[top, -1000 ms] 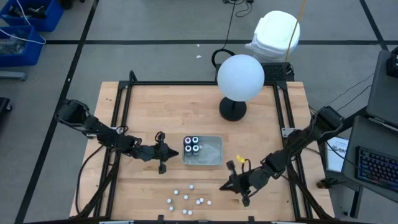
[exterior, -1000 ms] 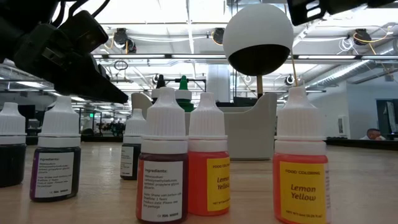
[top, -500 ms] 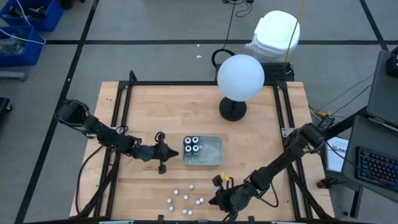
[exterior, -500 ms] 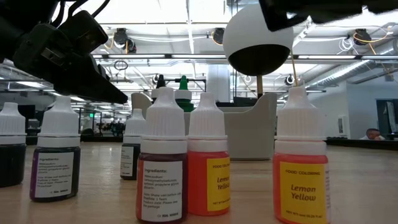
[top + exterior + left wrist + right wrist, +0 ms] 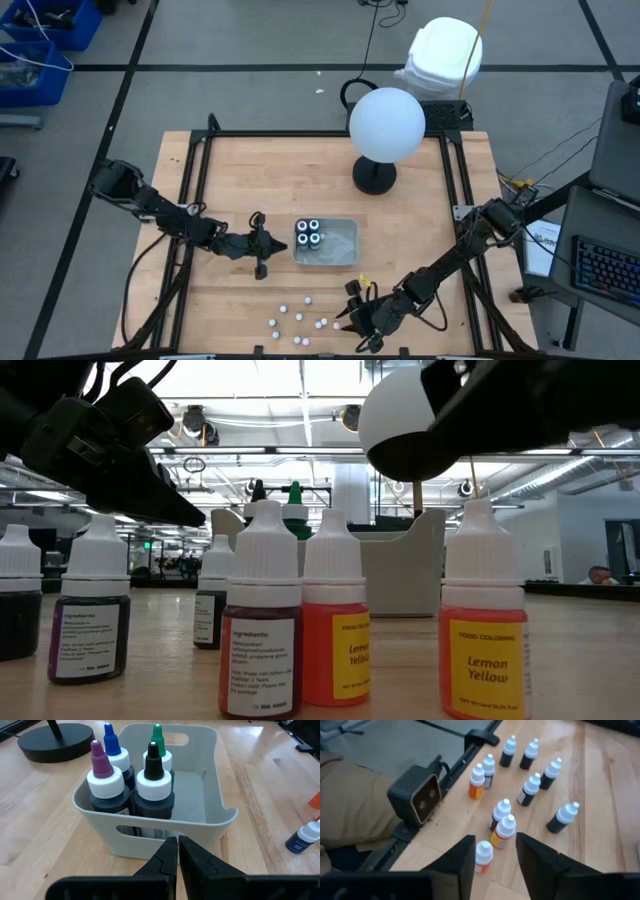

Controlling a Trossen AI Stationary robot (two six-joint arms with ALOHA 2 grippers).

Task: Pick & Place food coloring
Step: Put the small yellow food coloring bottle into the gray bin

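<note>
Several small food coloring bottles (image 5: 300, 318) with white caps stand upright on the wood near the table's front edge; the low view shows a lemon yellow one (image 5: 483, 630) closest. My right gripper (image 5: 495, 852) hovers open just right of them (image 5: 525, 785), with an orange-filled bottle (image 5: 504, 831) ahead of its gap. Larger bottles (image 5: 155, 785) with coloured tips stand in a pale bin (image 5: 210, 820) at mid-table (image 5: 340, 245). My left gripper (image 5: 177, 845) is shut at the bin's left end wall. My left gripper's shut fingertips (image 5: 170, 847) point slanting down from the table's left at the bin's left end wall (image 5: 150, 837). Whether they touch the wall, I cannot tell.
A lamp with a white globe (image 5: 387, 122) on a black round base (image 5: 374, 176) stands at the far middle. Black frame rails (image 5: 200, 190) run along the table's sides. A small camera box (image 5: 415, 795) sits at the near edge beside the small bottles.
My right gripper has gone down and toward the table's left and near edge, closing in on the small bottles. The bottles, the bin and my left gripper have stayed where they were.
</note>
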